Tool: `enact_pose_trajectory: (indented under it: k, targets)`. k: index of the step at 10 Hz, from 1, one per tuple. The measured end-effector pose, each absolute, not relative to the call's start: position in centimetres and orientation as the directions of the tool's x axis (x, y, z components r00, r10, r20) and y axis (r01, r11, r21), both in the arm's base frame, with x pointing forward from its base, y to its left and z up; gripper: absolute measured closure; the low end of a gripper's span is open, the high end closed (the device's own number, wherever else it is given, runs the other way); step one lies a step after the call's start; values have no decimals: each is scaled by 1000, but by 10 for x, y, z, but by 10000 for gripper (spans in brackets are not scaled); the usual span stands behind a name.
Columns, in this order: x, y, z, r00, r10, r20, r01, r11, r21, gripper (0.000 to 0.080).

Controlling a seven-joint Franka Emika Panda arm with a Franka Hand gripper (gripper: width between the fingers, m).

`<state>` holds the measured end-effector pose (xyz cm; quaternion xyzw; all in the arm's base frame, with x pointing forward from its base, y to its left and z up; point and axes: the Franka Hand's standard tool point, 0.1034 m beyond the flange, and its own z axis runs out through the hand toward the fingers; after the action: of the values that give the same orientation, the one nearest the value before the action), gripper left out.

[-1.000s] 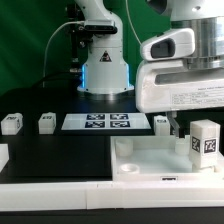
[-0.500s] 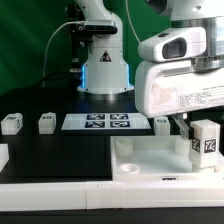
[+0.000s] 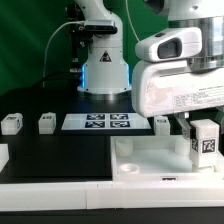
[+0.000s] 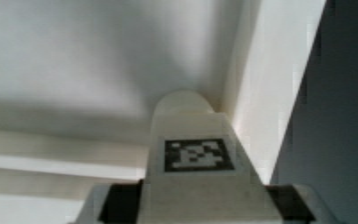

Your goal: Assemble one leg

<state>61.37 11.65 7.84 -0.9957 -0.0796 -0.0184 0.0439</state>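
Note:
My gripper (image 3: pixel 200 128) is shut on a leg (image 3: pixel 205 143), a small white block with a black-and-white tag facing the camera. It holds the leg upright at the right end of the wide white tray (image 3: pixel 150 160), low over it; I cannot tell whether the leg touches the tray. In the wrist view the leg (image 4: pixel 197 140) runs out from between the dark pads (image 4: pixel 130 204) of my gripper (image 4: pixel 202 206), tag up, over the tray's white surface (image 4: pixel 87 90) near its side wall.
Three more legs lie on the black table: two at the exterior view's left (image 3: pixel 11 123) (image 3: pixel 46 123), one (image 3: pixel 162 123) beside the marker board (image 3: pixel 97 122). A white part (image 3: pixel 3 157) lies at the left edge. The robot base (image 3: pixel 103 70) stands behind.
My gripper has shifted slightly toward the exterior view's left and has closed on the leg. The leg has moved slightly with it; nothing else has moved.

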Motion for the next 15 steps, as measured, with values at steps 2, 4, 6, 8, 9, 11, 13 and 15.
enact_pose_trajectory:
  k: [2, 4, 6, 8, 9, 11, 13, 15]
  targets:
    - [614, 116, 78, 999, -19, 28, -16, -995, -97, 503]
    - [613, 117, 78, 972, -234, 10, -232, -968, -100, 503]
    - [613, 118, 78, 871, -491, -19, -491, -866, -99, 503]
    - [612, 120, 77, 757, -652, -43, -652, -752, -96, 503]
    - [611, 121, 77, 692, -720, -56, -722, -686, -94, 503]
    - [611, 124, 77, 514, -853, -89, -857, -508, -86, 503]
    - [610, 128, 77, 339, -933, -121, -940, -333, -72, 503]
    - [610, 128, 77, 385, -916, -118, -923, -378, -78, 307]
